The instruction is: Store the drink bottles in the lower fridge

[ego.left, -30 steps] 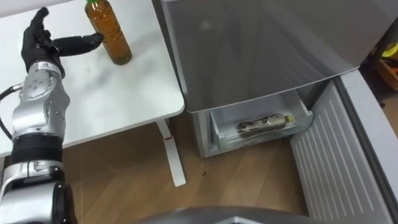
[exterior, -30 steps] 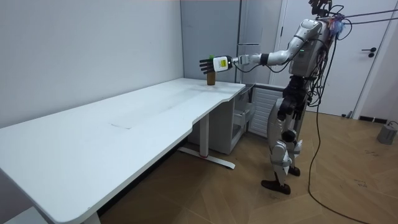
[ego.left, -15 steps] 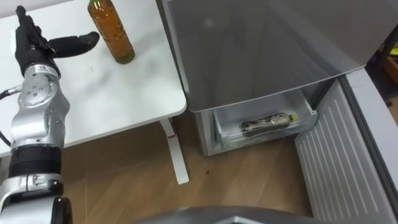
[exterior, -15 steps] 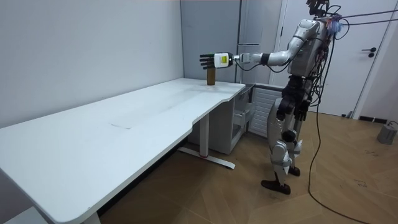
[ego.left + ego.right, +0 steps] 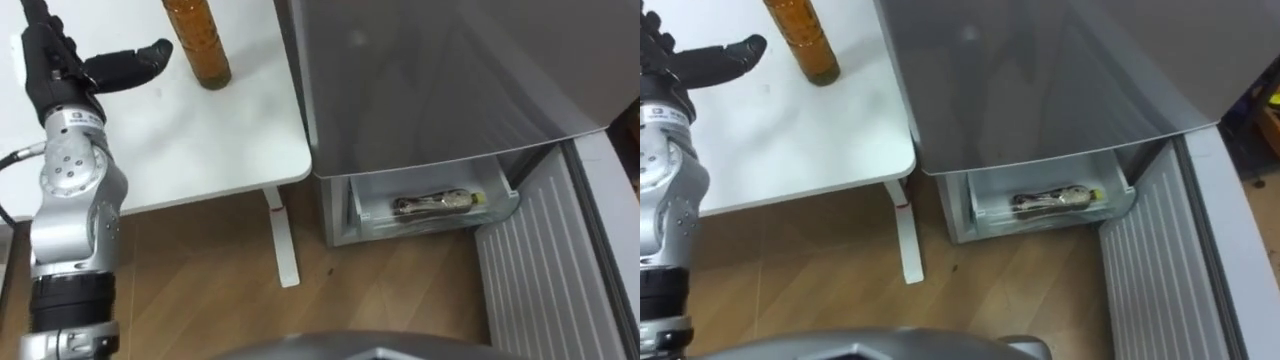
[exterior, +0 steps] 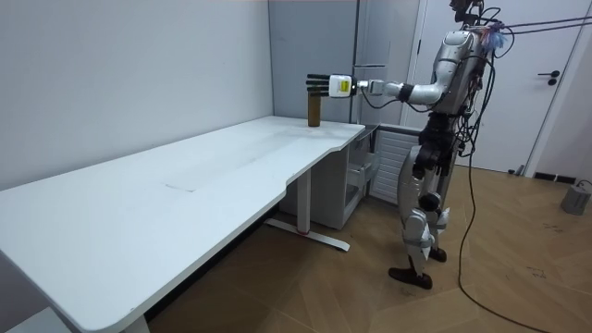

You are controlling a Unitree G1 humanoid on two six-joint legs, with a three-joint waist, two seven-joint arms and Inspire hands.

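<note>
Amber tea bottle (image 5: 198, 40) looks full, so probably heavyish, slick plastic; best wrapped mid-body. Robot's left hand (image 5: 55, 65) is spread, thumb just beside it.

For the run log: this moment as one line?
left hand open beside amber bottle, no grip | amber bottle upright on table | second bottle lying in fridge drawer

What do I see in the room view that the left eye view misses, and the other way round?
Room view: the whole robot standing at the end of the long white desk, by the tall grey fridge. Left eye view: a clear bottle lying in the fridge's open bottom drawer. Both: the upright amber bottle on the desk and the open left hand beside it.
</note>
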